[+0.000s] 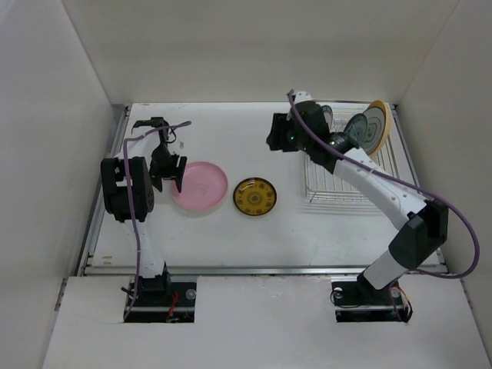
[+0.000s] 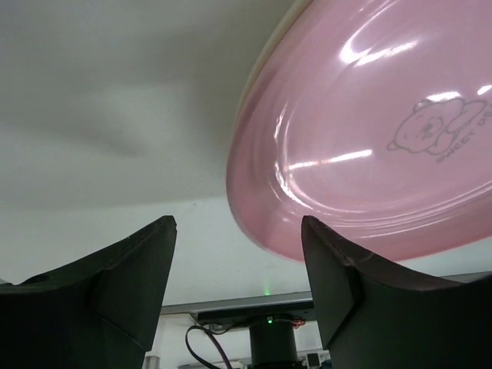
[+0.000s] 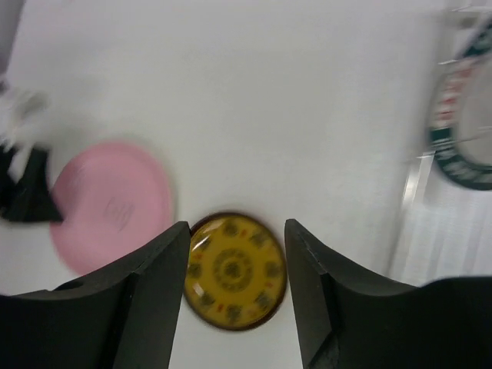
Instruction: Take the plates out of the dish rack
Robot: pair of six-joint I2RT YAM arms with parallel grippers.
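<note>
Two plates out mid-worktop: pink plate (image 1: 200, 187), gold plate (image 1: 255, 197).
Dish rack (image 1: 338, 192), far-right corner, holds at least two more behind the right arm (image 1: 369, 181); left gripper (image 2: 238, 227) and right gripper (image 3: 237, 227) both gape empty.

White table (image 1: 254, 238) boxed in by plain white walls (image 1: 231, 46).

White-and-black arms (image 1: 377, 184), purple cables (image 1: 462, 223), black wedge-shaped tool fingers (image 2: 115, 284), perhaps a green light (image 1: 292, 139)

"SWEET" on pink plate (image 2: 361, 154)
</note>
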